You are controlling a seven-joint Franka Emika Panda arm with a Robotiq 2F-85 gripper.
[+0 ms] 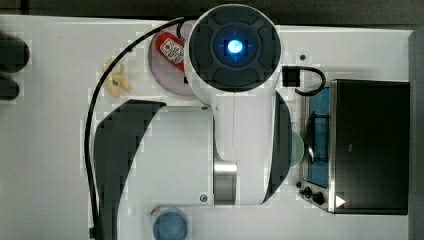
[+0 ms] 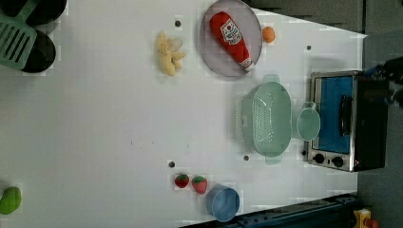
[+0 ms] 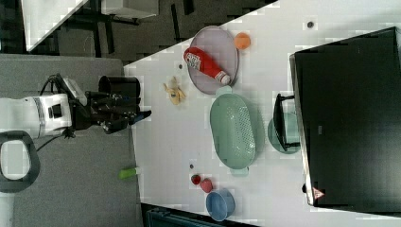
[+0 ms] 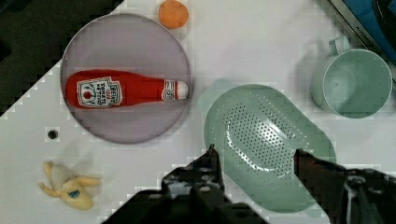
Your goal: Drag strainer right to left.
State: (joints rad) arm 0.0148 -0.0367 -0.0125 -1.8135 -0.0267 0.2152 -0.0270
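Now gripper [image 4: 254, 156] open, holding nothing

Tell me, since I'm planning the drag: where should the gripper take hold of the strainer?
Probably the long side rim of the strainer, from above. The basin lies upright and open, its thin wall fits between the open gripper fingers, and the cup and plate crowd its ends.

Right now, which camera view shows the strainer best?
The left view: the strainer lies whole and unobstructed, its holes visible, between the plate and the cup. The right view also shows it whole, at more of a slant. In the wrist view the gripper overlaps its near edge.
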